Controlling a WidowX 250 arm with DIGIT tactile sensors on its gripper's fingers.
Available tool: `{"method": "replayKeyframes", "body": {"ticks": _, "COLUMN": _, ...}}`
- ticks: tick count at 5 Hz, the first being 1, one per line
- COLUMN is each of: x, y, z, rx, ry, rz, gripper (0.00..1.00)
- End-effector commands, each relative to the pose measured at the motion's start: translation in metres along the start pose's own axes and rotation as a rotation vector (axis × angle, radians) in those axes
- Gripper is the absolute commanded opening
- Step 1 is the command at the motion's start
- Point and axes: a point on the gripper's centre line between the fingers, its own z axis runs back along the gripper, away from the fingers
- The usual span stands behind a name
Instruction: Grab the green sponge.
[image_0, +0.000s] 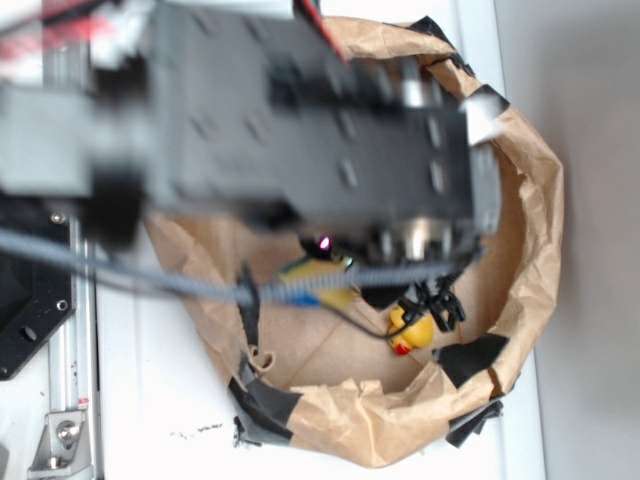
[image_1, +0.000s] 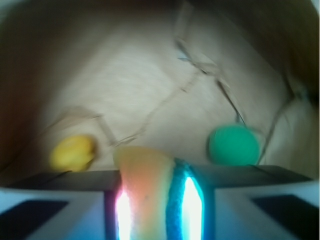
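The green sponge (image_1: 147, 190), a yellow foam wedge with a thin dark green side on its right, stands upright between the fingers of my gripper (image_1: 160, 176). The fingers (image_1: 65, 200) close in from both sides, and the foam narrows where they pinch it. Bright light glows in slits on either side of the sponge. In the exterior view the sponge (image_0: 318, 272) shows just under the blurred black arm, partly crossed by a grey cable. The gripper itself is mostly hidden there by the arm.
All of this sits inside a crumpled brown paper bag (image_0: 530, 200) patched with black tape. A small yellow rubber duck (image_0: 412, 328) (image_1: 73, 152) lies on its floor to one side, a round green ball (image_1: 233, 145) to the other. A metal rail (image_0: 70, 350) runs outside.
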Motion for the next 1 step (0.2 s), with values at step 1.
{"method": "replayKeyframes", "body": {"ticks": 1, "x": 0.0293, "y": -0.0015, "z": 0.0549, "rx": -0.062, "ry": -0.199, "rz": -0.059, "gripper": 0.0}}
